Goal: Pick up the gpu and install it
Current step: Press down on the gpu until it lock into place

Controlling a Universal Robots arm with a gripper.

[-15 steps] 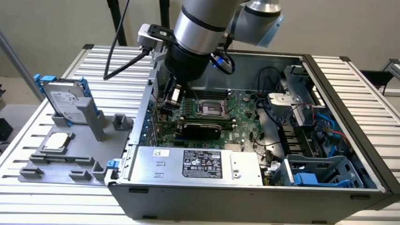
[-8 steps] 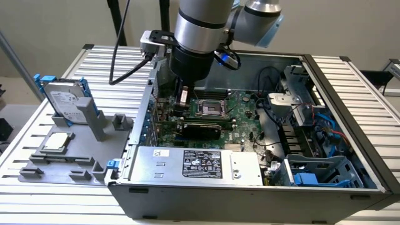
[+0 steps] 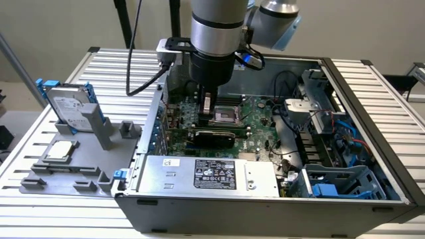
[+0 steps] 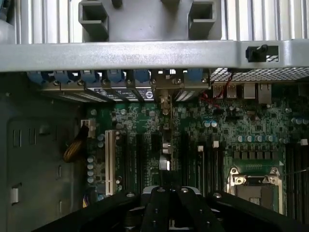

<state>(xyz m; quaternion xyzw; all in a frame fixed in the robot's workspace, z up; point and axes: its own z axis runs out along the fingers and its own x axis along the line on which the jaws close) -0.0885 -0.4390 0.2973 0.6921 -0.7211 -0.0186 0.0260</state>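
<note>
The gpu (image 3: 212, 137), dark and flat, stands inside the computer case (image 3: 265, 209).
It sits on the green motherboard (image 3: 256, 117); the tool (image 3: 207, 107) hangs above, shut and empty.

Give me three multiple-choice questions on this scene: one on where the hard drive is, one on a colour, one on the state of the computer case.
1. Where does the hard drive stand?
A. on the power supply
B. in the grey holder
C. on the floor

2. Its side rails are:
A. red
B. blue
C. yellow

3. The computer case is:
A. open
B. closed
C. upside down

Answers:
1. B, it stands upright in the holder at the exterior view's left.
2. B, blue shows along its edges.
3. A, the motherboard lies in plain sight.
</note>
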